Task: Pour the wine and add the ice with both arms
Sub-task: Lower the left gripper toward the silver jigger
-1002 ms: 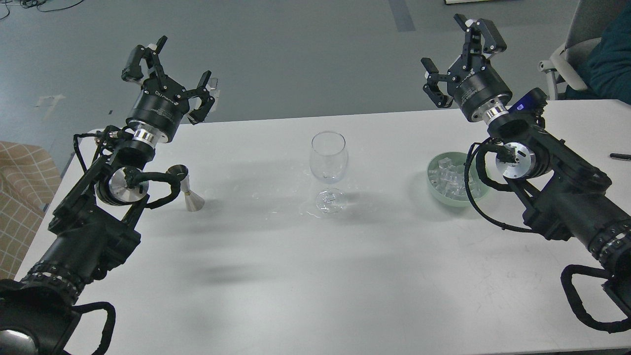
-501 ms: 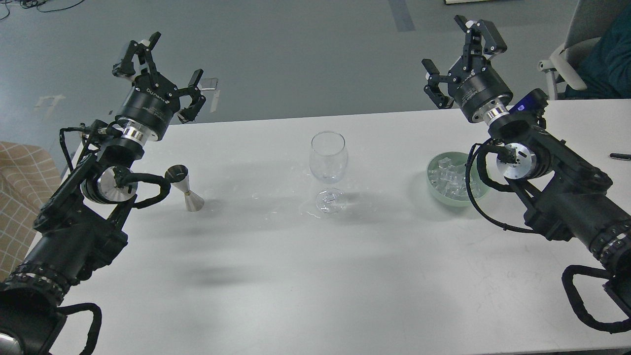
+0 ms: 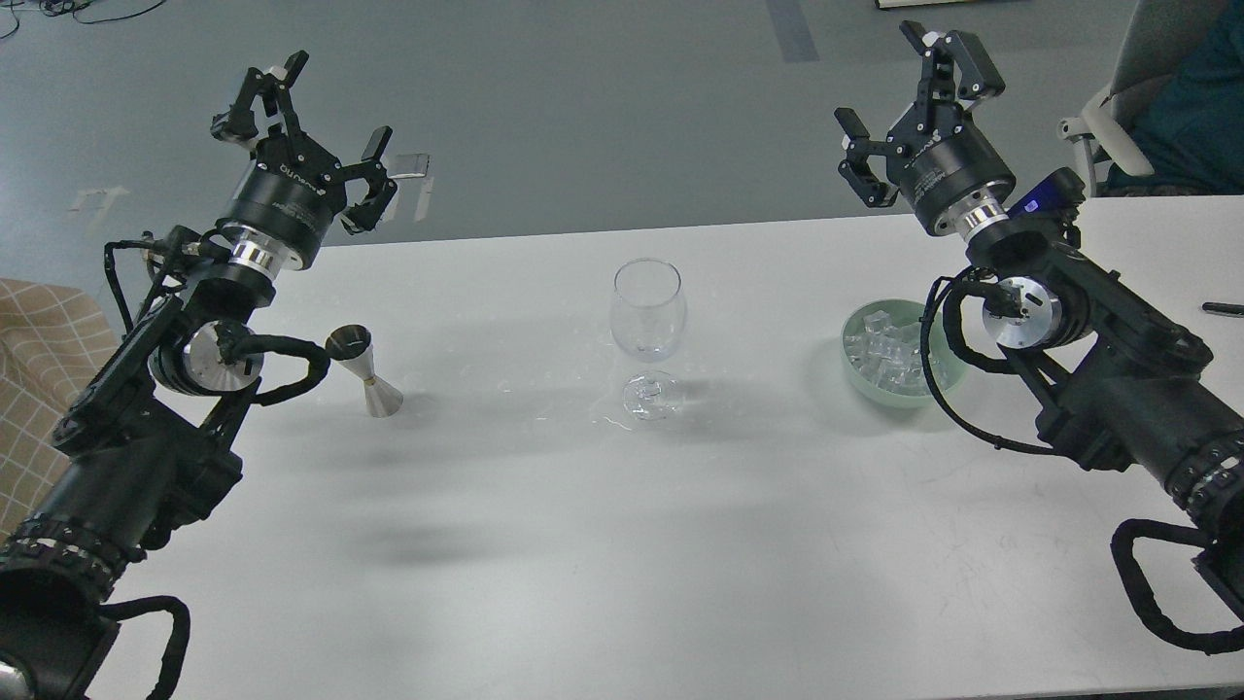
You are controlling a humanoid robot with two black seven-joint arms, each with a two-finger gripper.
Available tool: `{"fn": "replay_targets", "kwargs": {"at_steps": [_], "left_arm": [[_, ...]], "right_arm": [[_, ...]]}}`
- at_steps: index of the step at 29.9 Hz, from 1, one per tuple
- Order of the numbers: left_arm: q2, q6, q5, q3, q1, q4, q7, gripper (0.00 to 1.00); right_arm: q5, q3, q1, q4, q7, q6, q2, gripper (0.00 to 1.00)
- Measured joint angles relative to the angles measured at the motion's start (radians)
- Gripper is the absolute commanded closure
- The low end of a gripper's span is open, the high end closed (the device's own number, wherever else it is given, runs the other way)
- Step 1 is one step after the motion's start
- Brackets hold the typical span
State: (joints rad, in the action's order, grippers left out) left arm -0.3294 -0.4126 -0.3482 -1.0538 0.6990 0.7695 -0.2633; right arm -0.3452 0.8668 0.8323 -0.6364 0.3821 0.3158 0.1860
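An empty-looking wine glass stands upright at the middle of the white table. A small metal jigger stands to its left; I cannot see the wine in it. A pale green bowl at the right holds a heap of clear ice cubes. My left gripper is open and empty, raised above the table's far left edge, up and left of the jigger. My right gripper is open and empty, raised beyond the far edge, above the bowl.
A dark pen-like object lies at the table's right edge. A chair with a seated person is at the far right. A checked fabric seat is left of the table. A little liquid glints around the glass's foot.
My left gripper has moved left and upward, away from the jigger, staying open. My right gripper has barely moved. Glass, jigger and bowl have not moved.
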Motion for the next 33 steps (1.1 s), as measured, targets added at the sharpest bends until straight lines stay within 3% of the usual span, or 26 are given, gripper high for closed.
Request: {"fn": "replay_targets", "kwargs": {"at_steps": [23, 33], "left_arm": [[-0.003, 0.006, 0.008, -0.005, -0.003, 0.019, 0.006, 0.01], [-0.138, 0.05, 0.131, -0.018, -0.061, 0.199, 0.087, 0.04]], "right_arm": [[0.0, 0.0, -0.006, -0.005, 0.0, 0.0, 0.001, 0.0], [-0.001, 0.0, -0.005, -0.003, 0.0, 0.0, 0.004, 0.0]]}}
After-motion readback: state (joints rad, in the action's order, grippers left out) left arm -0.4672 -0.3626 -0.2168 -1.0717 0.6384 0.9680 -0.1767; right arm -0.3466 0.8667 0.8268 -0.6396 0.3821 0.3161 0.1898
